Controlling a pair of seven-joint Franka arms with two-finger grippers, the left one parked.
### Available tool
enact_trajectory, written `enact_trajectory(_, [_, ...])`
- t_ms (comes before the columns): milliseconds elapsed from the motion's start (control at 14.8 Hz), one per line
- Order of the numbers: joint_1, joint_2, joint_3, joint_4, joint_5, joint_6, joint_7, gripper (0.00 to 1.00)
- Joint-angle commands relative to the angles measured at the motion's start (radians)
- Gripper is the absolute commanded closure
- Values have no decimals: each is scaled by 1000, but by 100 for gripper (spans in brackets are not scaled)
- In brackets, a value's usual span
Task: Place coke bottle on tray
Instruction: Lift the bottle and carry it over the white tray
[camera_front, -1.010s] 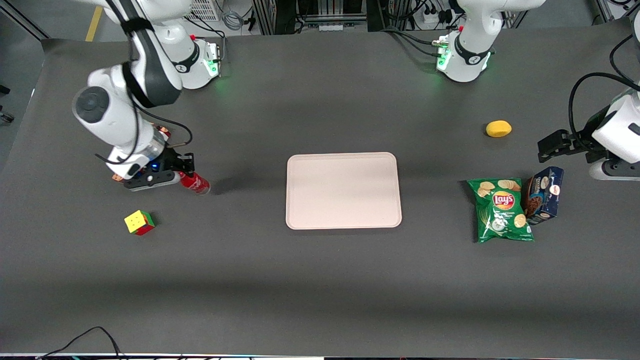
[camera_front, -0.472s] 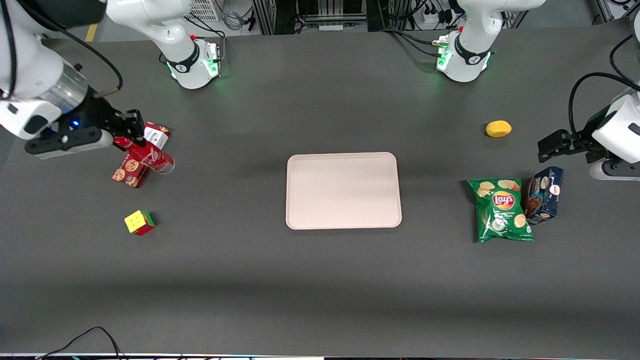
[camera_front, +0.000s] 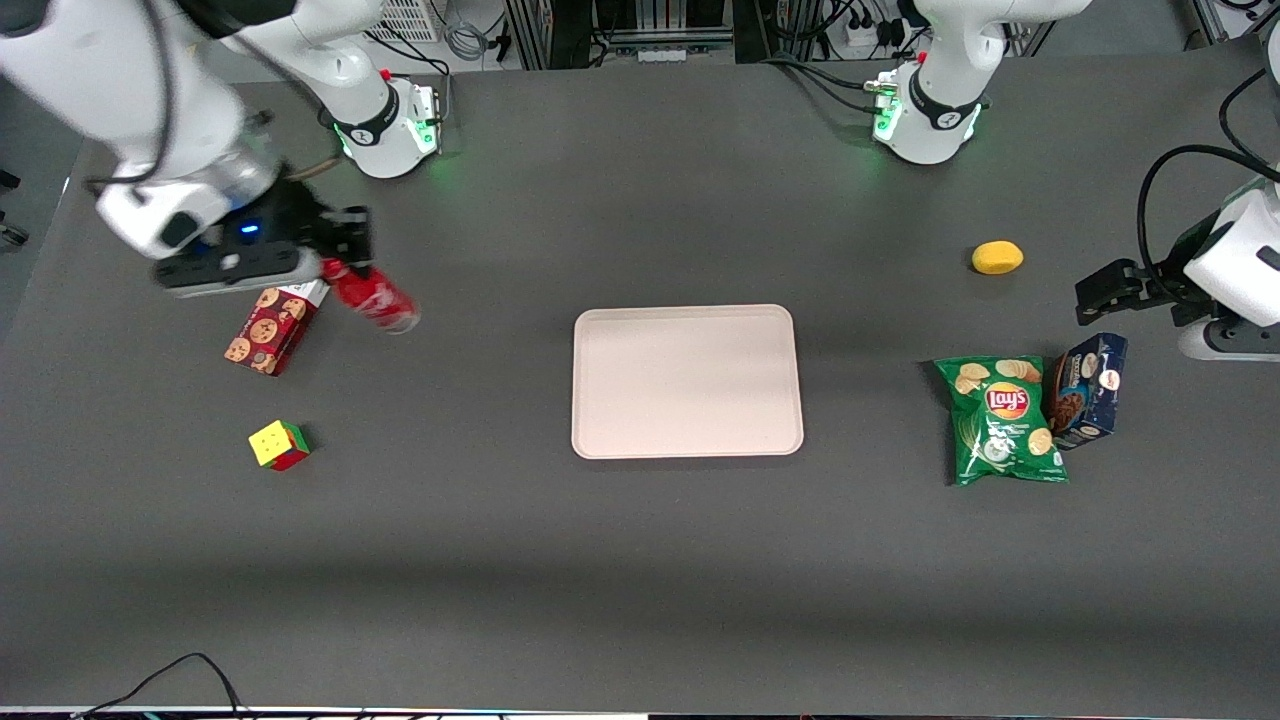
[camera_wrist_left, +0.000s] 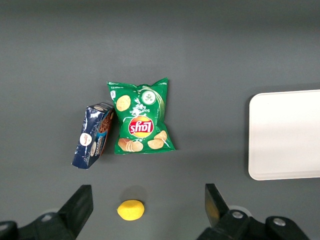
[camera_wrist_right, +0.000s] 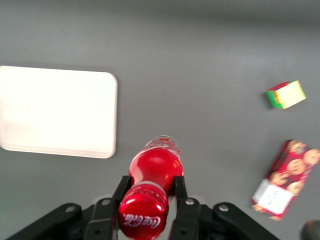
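Note:
My right gripper (camera_front: 338, 262) is shut on the neck of the red coke bottle (camera_front: 374, 297) and holds it tilted in the air, above the table near the working arm's end. In the right wrist view the fingers (camera_wrist_right: 121, 192) clamp the bottle (camera_wrist_right: 155, 170) just below its red cap, its base pointing down at the table. The pale beige-pink tray (camera_front: 687, 381) lies flat in the middle of the table, apart from the bottle; it also shows in the right wrist view (camera_wrist_right: 55, 112) and in the left wrist view (camera_wrist_left: 287, 135).
A long red cookie box (camera_front: 272, 328) lies on the table below the gripper. A colourful cube (camera_front: 279, 445) sits nearer the front camera. Toward the parked arm's end lie a green Lay's bag (camera_front: 1003, 420), a blue box (camera_front: 1088, 390) and a yellow lemon (camera_front: 997, 257).
The gripper has lifted the bottle off the table, swung out toward the table's end, and now carries it back toward the tray. The cookie box is uncovered.

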Motion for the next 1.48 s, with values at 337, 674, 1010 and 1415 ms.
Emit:
enact_trajectory(337, [239,229,41,72,-5,262,437,100])
enact_trajectory(674, [243,392,50,69,-85,393,448,100])
enact_trajectory(1010, [249,490,52,68,-132,448,477,100])
enact_trajectory(1415, [264,558,52,68,-168,520,530,100])
